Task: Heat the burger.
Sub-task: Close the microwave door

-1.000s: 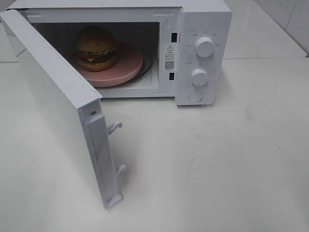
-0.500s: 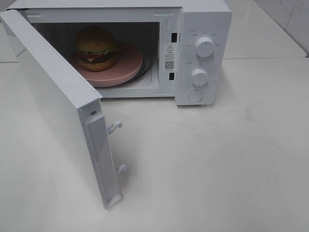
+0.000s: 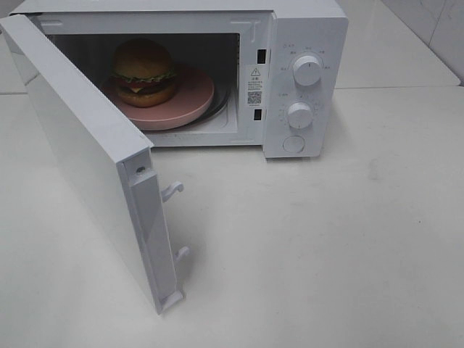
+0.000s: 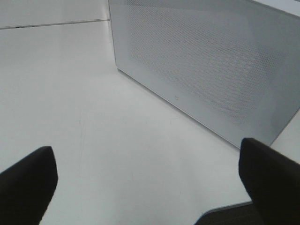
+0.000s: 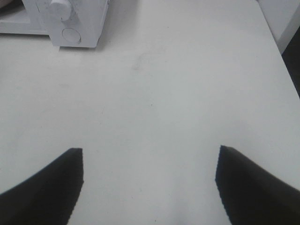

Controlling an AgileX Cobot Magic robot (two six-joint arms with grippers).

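Change across the last second is nil in the high view: the burger (image 3: 143, 69) sits on the pink plate (image 3: 192, 98) inside the microwave oven (image 3: 304, 29), which stands toward the far edge of the counter (image 3: 326, 246). Its door (image 3: 80, 145) is swung wide open toward the near left corner. No arm shows here, and no gripper is near the upper dial (image 3: 307, 70) or the lower dial (image 3: 299, 114). In the left wrist view, the left gripper (image 4: 147, 180) has its fingers spread wide and empty, over bare counter, facing the door's perforated outer face. In the right wrist view, the right gripper (image 5: 149, 178) is likewise wide with nothing between its fingers, well apart from the oven's control panel. Loading looks complete. The standstill suggests that closing the door comes next, with the left gripper better placed, and setting a dial after that.
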